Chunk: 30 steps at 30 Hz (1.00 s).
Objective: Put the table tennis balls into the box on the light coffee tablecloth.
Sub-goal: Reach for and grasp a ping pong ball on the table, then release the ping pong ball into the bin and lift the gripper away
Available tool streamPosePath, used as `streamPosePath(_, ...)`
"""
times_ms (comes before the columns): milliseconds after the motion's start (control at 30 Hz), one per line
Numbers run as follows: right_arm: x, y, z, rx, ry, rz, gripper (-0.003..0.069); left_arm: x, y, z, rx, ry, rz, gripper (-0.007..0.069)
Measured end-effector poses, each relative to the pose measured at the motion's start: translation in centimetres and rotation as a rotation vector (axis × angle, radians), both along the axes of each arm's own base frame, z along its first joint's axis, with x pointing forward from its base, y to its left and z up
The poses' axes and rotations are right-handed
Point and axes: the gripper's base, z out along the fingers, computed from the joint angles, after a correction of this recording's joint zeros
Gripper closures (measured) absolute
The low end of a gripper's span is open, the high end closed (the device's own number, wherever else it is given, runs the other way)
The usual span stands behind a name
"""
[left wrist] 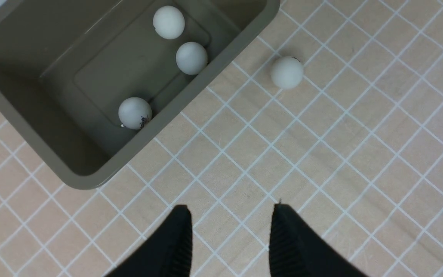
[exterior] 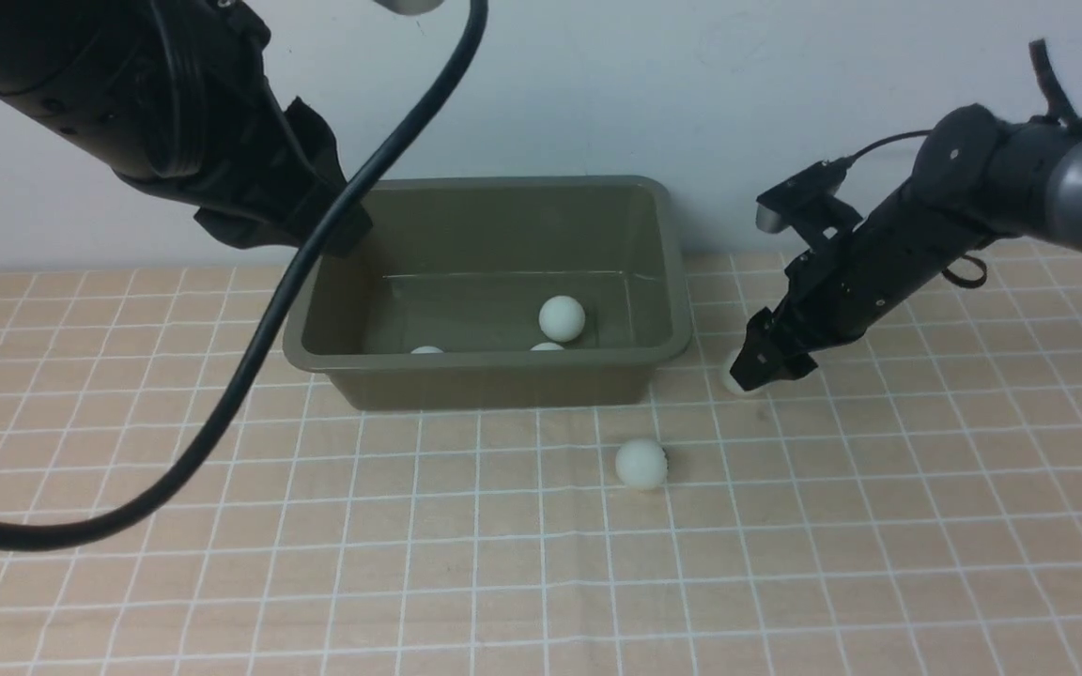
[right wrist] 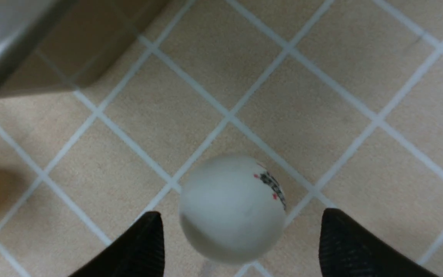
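The olive box [exterior: 494, 380] stands on the light coffee tablecloth [exterior: 879, 526] with three table tennis balls inside; one [exterior: 561, 317] shows fully, two peek over the near wall. A loose ball [exterior: 641, 464] lies in front of the box. My right gripper [right wrist: 240, 212] is open and low at the box's right, straddling a logo-marked ball [right wrist: 232, 207] that rests on the cloth, with gaps on both sides. In the left wrist view my left gripper [left wrist: 231, 207] is open over bare cloth with nothing between its fingers; the box [left wrist: 21, 111] and the loose ball [left wrist: 287, 72] lie beyond.
A thick black cable [exterior: 250, 366] hangs from the left arm across the box's left end in the air above the cloth. A pale wall stands right behind the box. The box corner [right wrist: 33, 50] is close to the right gripper.
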Motion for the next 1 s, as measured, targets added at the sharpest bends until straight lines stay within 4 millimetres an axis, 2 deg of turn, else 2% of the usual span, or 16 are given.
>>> streamPosePath(167,0.1,1.0,-0.9,0.001,-0.001,0.014,0.0171,0.0,0.0,0.0,0.0,0.001,0.0,0.04)
streamPosePath(267,0.2,1.2,-1.4,-0.002,-0.002,0.014,0.0196,0.0,0.0,0.0,0.0,0.001,0.0,0.04)
streamPosePath(333,0.4,1.1,-1.4,-0.017,-0.022,0.006,0.0295,0.0,0.0,0.0,0.0,0.001,0.0,0.04)
streamPosePath(367,0.4,0.9,-1.3,-0.029,-0.033,0.003,0.0302,0.0,0.0,0.0,0.0,0.001,0.0,0.04)
streamPosePath(467,0.6,0.3,0.0,-0.068,-0.067,-0.002,0.0295,0.0,0.0,0.0,0.0,0.001,0.0,0.04)
streamPosePath(567,0.8,-0.3,2.9,-0.072,-0.109,-0.01,0.0295,0.0,0.0,0.0,0.0,0.001,0.0,0.04)
streamPosePath(667,0.9,0.1,5.7,-0.02,-0.148,-0.008,0.0295,0.0,0.0,0.0,0.0,0.001,0.0,0.04)
streamPosePath(700,1.0,0.8,6.9,0.024,-0.166,0.007,0.0295,0.0,0.0,0.0,0.0,0.001,0.0,0.04)
streamPosePath(733,1.0,0.9,7.1,0.041,-0.167,0.006,0.0295,0.0,0.0,0.0,0.0,0.001,0.0,0.04)
streamPosePath(767,0.9,2.1,8.0,0.111,-0.186,0.03,0.0295,0.0,0.0,0.0,0.0,0.001,0.0,0.04)
streamPosePath(833,0.7,3.5,8.7,0.174,-0.201,0.065,0.0295,0.0,0.0,0.0,0.0,0.001,0.0,0.04)
streamPosePath(900,0.4,5.0,9.1,0.23,-0.212,0.113,0.0295,0.0,0.0,0.0,0.0,0.001,0.0,0.04)
streamPosePath(1000,-0.3,7.3,8.7,0.268,-0.216,0.206,0.0295,0.0,0.0,0.0,0.0,0.001,0.0,0.04)
